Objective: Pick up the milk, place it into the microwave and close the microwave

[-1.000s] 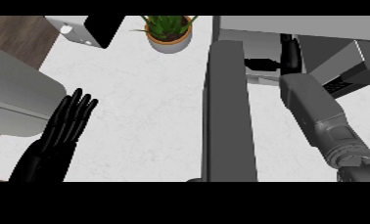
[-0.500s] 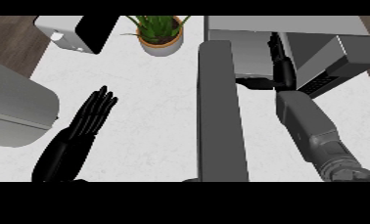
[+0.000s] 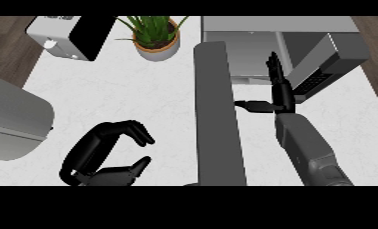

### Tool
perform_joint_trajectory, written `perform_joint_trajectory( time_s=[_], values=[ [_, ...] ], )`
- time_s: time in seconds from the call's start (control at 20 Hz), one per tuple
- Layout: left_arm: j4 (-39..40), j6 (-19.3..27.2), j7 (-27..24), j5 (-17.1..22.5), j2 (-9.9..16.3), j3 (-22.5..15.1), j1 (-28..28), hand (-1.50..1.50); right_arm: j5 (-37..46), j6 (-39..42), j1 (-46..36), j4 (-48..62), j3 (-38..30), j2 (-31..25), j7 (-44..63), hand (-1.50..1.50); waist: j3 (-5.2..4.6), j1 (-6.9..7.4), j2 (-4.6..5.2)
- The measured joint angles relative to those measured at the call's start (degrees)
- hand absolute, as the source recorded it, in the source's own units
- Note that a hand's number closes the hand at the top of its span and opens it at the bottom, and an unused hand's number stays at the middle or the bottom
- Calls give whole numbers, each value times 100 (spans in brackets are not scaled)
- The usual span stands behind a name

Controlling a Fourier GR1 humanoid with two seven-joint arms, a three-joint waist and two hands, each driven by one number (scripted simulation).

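White marbled desk (image 3: pixel 148 98) filled most of the head view, dark wood floor showing at the top corners. Left hand (image 3: pixel 103 155), black, sat low at the view's left over the desk, fingers curled in toward the thumb with a clear gap between them, so half-open, holding nothing. Right hand (image 3: pixel 279 85), black on a grey forearm (image 3: pixel 310 150), reached up at the view's right with fingers straight and together, pointing toward the top of the view, thumb sticking out sideways toward the left; fingers apart from any object, holding nothing. It sat just beside the long dark grey microwave door (image 3: pixel 218 118), which stood swung open and ran edge-on as a tall strip from upper middle down to the bottom of the view, the thumb tip close to its right face. Grey microwave body (image 3: pixel 295 35) was at upper right, its open cavity lighter inside, the right hand's fingertips in front of that opening. A dark grey panel (image 3: pixel 325 70) with a small keypad-like patch lay tilted at the right of the hand; couldn't tell what it belonged to. Milk was not visible anywhere; could not tell where it was. Green spiky plant in a tan round pot (image 3: pixel 155 40) stood near the top centre, left of the microwave. White boxy appliance with a black front (image 3: pixel 70 35) at top left. Large grey rounded object (image 3: pixel 22 123) at the left edge, cut off by the frame.
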Motion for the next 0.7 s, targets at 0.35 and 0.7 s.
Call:
perform_joint_trajectory(
  time_s=[0.35, 0.7],
  values=[
    [642, 314, -70, -596, -203, -437, -369, 150, -19, 425, 926, -965, 331, 14, 53, -150, -9, -138, -55],
    [1565, 397, -62, -1083, -268, -1033, -898, 150, -29, 680, 1977, -2342, 708, 47, 316, -150, -16, -258, -79]
  ],
)
